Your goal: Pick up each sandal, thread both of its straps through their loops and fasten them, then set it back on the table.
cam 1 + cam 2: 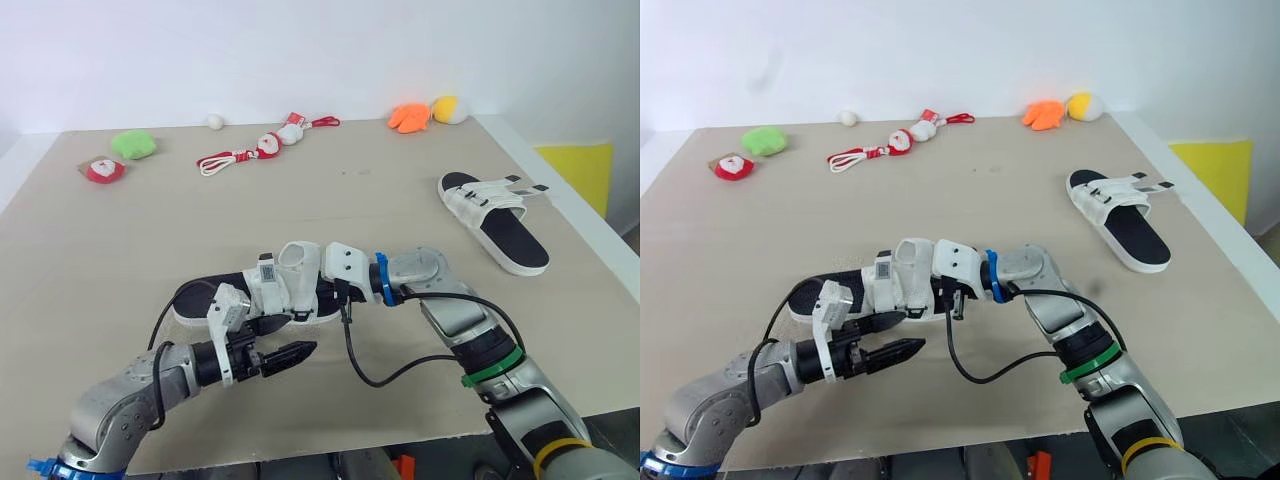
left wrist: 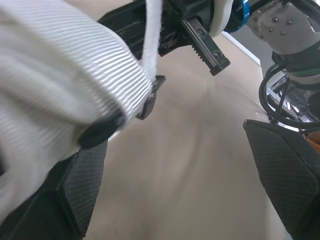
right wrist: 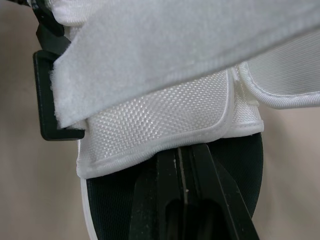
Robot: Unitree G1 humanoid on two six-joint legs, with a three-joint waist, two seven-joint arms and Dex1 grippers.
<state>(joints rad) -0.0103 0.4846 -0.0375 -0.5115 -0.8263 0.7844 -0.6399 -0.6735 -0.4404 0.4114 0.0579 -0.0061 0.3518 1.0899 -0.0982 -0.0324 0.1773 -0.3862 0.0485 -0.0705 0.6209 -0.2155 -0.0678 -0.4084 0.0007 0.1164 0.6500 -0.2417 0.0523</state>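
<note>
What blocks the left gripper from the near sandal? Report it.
Nothing visible does. The left gripper sits right at the near sandal, fingers open; the right gripper is at its straps, not between them.

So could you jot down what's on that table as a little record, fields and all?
near sandal: before the robot, between both tools
far sandal: on the table, right side, untouched, strap ends sticking out
left tool: open, beside the near sandal
right tool: shut, tips at the near sandal's white upper
far edge: green toy, orange toy, yellow ball
</note>
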